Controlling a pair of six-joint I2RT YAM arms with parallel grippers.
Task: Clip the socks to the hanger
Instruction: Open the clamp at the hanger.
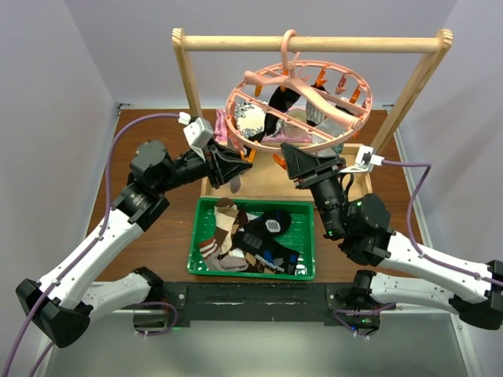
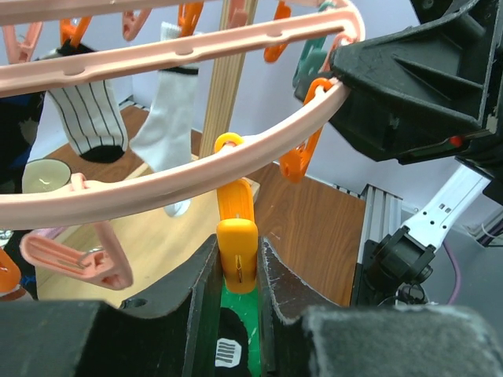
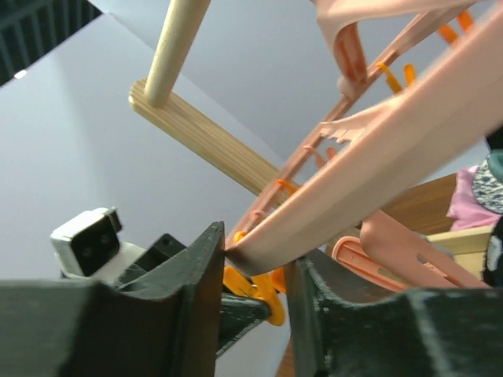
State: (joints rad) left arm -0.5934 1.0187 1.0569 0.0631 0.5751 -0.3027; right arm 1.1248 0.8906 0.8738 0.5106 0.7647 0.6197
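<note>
Squeezing is what the left gripper looks to be doing. Its two black fingers sit tight against either side of a small orange plastic clip, which hangs straight down off the near rim of the big round pink plastic hanger. So the clip's long axis is vertical, right in the gap.

The right gripper is pressed onto that same rim a bit further along. Its black body crowds the clip's right side in the left wrist view.

The loose socks are all down in the green plastic tray, below both grippers and closer to the bases. There's a brownish bit under the left gripper in the top view, and I can't tell if it's a sock.

My guess is a sock has to come up from underneath, and the left arm is nearer the brown striped ones.

Tight spot though: a pink clip on one side, another orange clip on the other, and the light wooden rack behind.
</note>
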